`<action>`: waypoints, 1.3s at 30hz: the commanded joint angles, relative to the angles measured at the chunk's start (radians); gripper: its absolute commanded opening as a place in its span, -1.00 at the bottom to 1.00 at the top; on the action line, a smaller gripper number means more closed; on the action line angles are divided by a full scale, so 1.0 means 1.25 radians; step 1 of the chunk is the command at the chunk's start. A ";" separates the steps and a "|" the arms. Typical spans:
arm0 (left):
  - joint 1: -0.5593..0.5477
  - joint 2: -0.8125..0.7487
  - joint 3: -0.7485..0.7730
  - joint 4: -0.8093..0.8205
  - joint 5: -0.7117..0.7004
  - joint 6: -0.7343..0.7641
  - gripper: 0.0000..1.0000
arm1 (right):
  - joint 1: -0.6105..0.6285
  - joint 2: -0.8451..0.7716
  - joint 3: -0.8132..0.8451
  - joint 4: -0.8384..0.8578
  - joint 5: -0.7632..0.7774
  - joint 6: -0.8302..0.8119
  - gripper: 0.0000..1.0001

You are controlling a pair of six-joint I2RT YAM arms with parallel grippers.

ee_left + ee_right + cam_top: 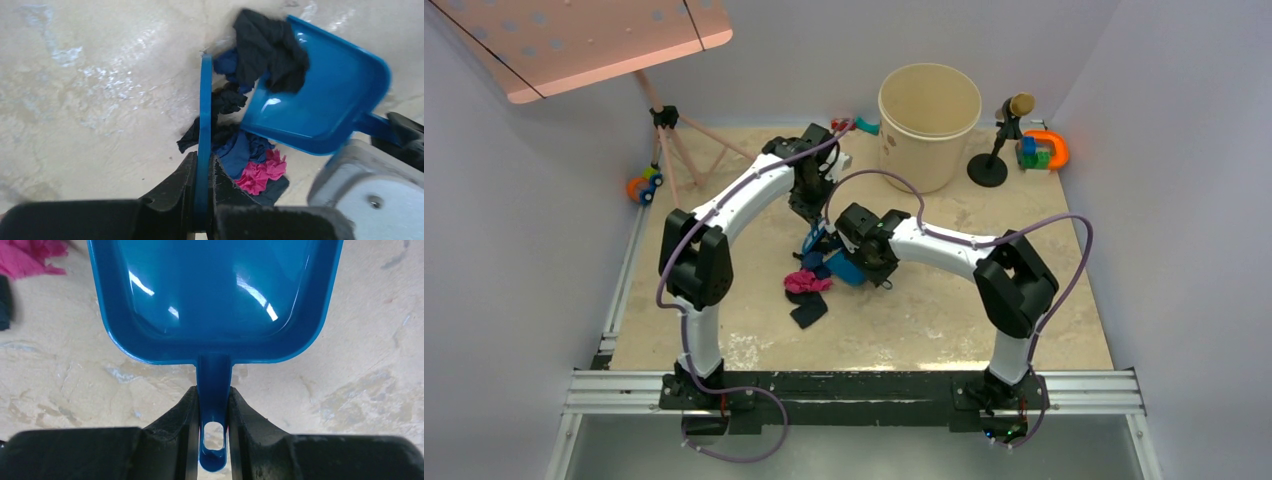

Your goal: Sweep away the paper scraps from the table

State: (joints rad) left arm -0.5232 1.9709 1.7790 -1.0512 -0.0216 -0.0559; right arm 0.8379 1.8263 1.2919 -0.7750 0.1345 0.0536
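Early stage: left gripper (202, 200) pinches the brush (205, 115), right gripper (214, 415) pinches the dustpan (215, 295) handle. One dark wad (270, 50) seems inside the pan; most paper scraps (260, 172) lie near-left of it on the table (944, 310).

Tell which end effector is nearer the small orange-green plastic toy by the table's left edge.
Left. The left end effector sits right of the toy, mid-table; the right end effector is farther right, toward the front.

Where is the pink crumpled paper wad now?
The pink wad lies near the centre of the top view, just left of the blue plastic dustpan, a dark wad on its near side.
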 commanded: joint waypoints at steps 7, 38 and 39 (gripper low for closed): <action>0.000 -0.037 0.038 0.035 0.222 -0.016 -1.00 | 0.009 -0.034 -0.007 0.093 -0.008 -0.010 -1.00; -0.004 0.057 0.226 0.037 -0.062 -0.048 -1.00 | 0.022 -0.090 -0.124 0.133 0.004 0.057 -1.00; -0.006 0.075 0.243 0.034 -0.068 -0.039 -1.00 | 0.022 -0.087 -0.121 0.133 0.005 0.058 -1.00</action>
State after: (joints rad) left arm -0.5205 1.9751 1.9858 -1.0451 -0.0158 -0.1204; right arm 0.8585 1.7229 1.1233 -0.5945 0.1387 0.1051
